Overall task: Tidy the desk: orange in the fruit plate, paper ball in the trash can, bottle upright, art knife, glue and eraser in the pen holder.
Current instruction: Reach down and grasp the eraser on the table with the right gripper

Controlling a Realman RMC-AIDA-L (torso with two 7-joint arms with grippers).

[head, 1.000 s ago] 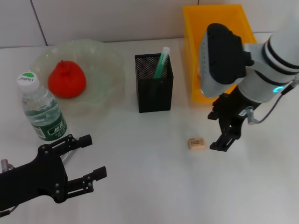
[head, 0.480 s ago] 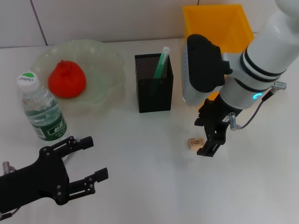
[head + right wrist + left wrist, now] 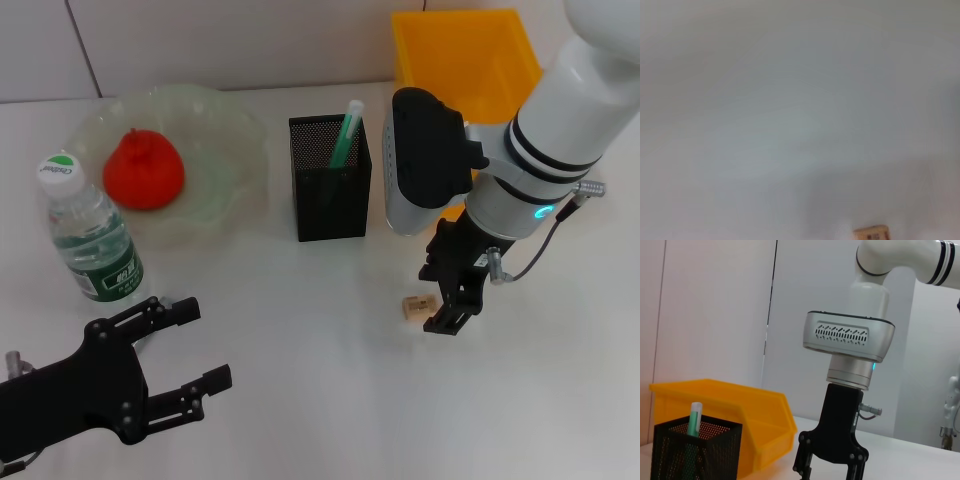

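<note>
At the far left, the left gripper [image 3: 170,350] is hovering low over the white desk [image 3: 300,380] with its fingers spread wide and nothing between them, just in front of the bottle [image 3: 88,235], which is standing upright with its white-green cap on top. Behind the bottle, the orange [image 3: 143,170] is sitting inside the fruit plate [image 3: 225,125].

At centre, the pen holder [image 3: 329,178] is standing upright and is holding one green-and-white stick, possibly the glue, though the head view does not settle that.

Right of the holder, the eraser [image 3: 419,306] is lying flat on the desk. The right gripper [image 3: 447,300] is poised directly over its right end, fingers pointing down; the left wrist view is showing its jaws parted with nothing in them. Whether a fingertip is already touching the eraser cannot be told.

At the far right rear, the trash can [image 3: 465,50] is partly hidden by the right arm; no paper ball is visible.

Judged step: grasping the eraser. Risks:
- The block is small and low; an off-centre closure is likely to flick it sideways.
- Descending too far could jam the fingertips into the desk.
- A shallow pinch could drop it before the holder.
</note>
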